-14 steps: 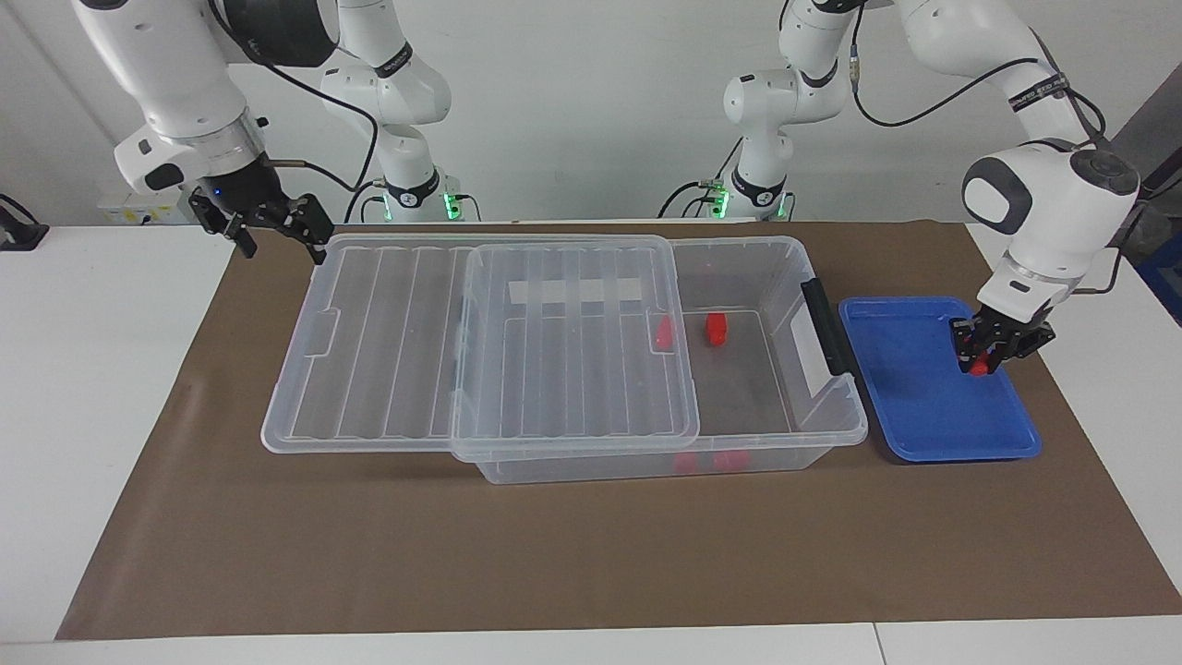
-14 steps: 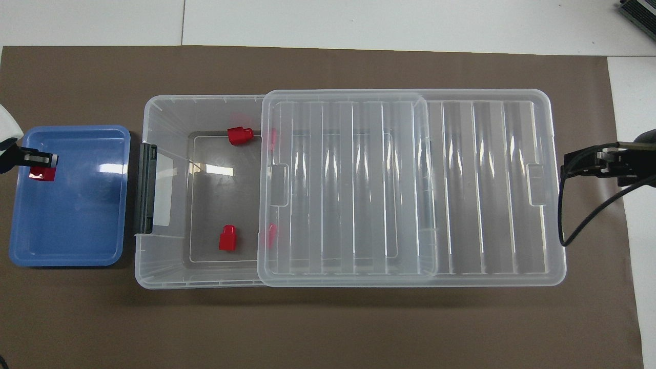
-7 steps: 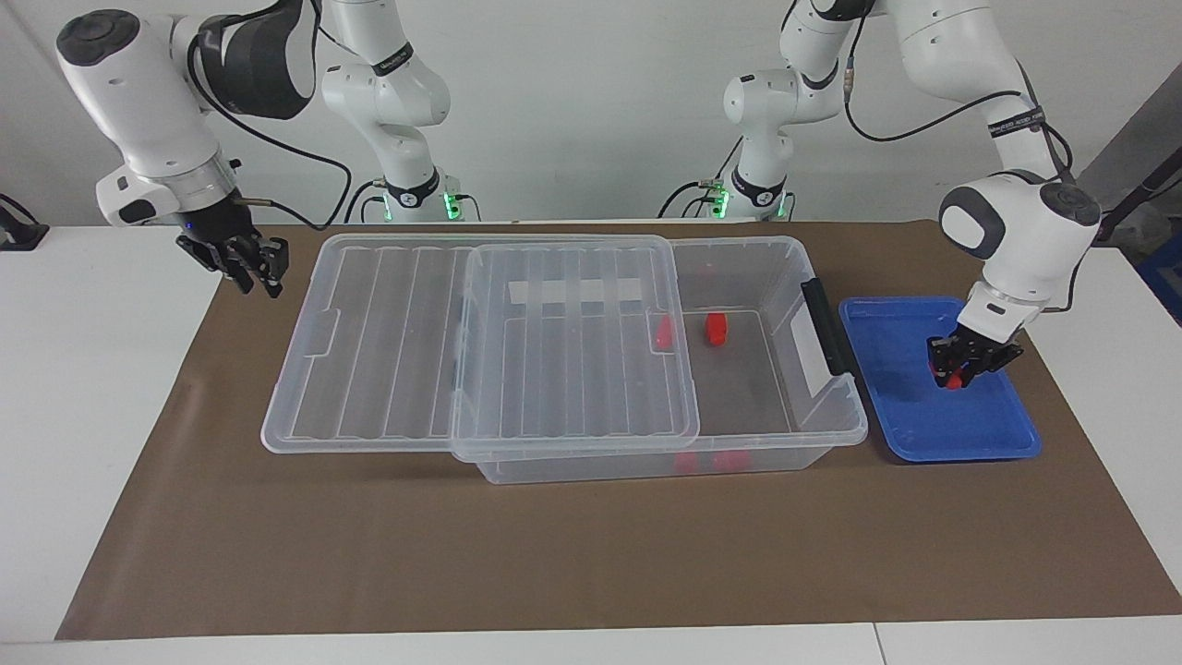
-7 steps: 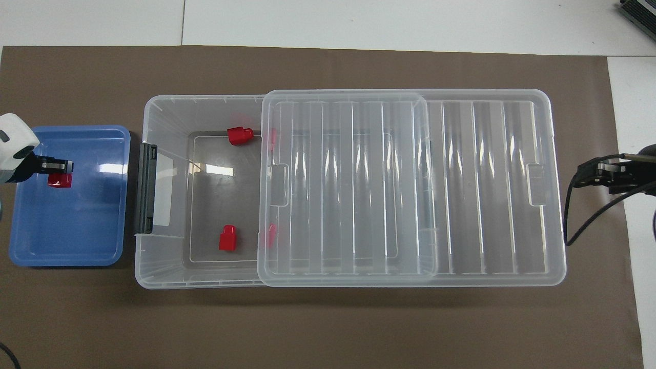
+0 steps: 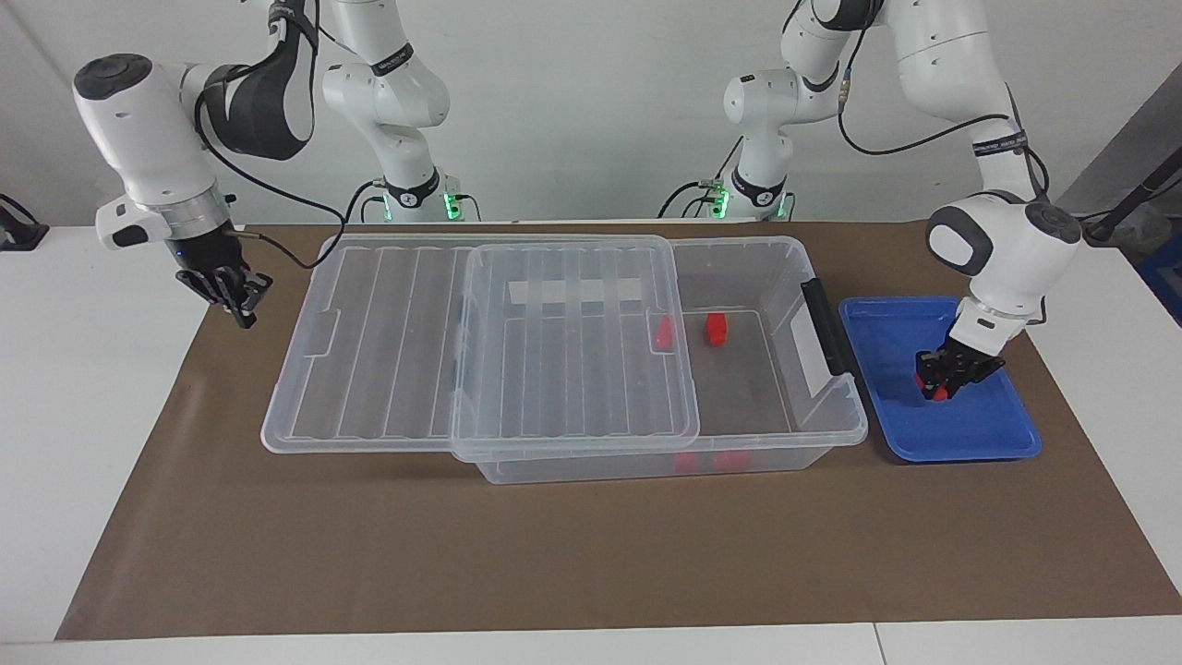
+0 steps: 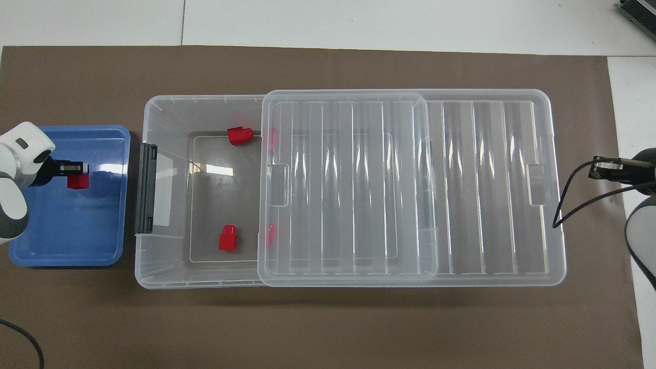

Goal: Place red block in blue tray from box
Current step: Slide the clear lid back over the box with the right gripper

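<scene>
Brown mat on white table (image 5: 83, 388). Left gripper (image 5: 940, 384) low in the blue tray (image 5: 960, 443), fingers clamped on the red block (image 6: 78, 181), at or just above tray floor. Step: placing. Next: let go, lift straight up. Right gripper (image 5: 233, 294) moves down over mat past lid (image 5: 388, 351) end, fingers look closed, empty. Box (image 5: 836, 406) half uncovered, more blocks (image 6: 227, 238) inside.

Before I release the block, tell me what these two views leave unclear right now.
- Whether the red block touches the blue tray floor: the left gripper hides its underside in the facing view, and the overhead view shows no height.
- How many red blocks lie in the box: the lid blurs those beneath it in both views.
</scene>
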Controlling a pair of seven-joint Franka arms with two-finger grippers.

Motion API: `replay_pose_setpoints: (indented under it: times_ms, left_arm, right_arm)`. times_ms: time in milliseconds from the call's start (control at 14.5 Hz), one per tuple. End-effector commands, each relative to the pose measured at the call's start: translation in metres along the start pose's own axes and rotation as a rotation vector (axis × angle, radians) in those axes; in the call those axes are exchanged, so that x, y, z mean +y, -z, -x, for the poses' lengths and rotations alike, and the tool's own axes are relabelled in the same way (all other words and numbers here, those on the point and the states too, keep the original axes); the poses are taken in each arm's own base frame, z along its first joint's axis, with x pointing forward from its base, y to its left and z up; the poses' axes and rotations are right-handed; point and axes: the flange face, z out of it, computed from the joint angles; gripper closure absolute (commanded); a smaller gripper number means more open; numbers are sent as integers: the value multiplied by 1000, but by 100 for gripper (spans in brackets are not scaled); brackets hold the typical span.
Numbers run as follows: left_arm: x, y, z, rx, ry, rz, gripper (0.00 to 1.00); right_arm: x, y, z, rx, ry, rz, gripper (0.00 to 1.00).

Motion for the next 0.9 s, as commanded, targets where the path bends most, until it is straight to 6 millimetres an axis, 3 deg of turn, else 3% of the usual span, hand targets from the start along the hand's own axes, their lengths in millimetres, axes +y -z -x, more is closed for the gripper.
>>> replay_pose_setpoints:
  times_ms: [0,207,828]
  left_arm:
    - [-1,-8,5,14,23,5,100]
    - [0,-10,5,16,20,3,100]
    - [7,-35,19,34,15,-16,100]
  right_arm:
    - [-8,-16,-5,27,24,-11,100]
    - [-14,-23,1,1,39,-12,100]
    - [-102,-22,24,-51,198,-34,100]
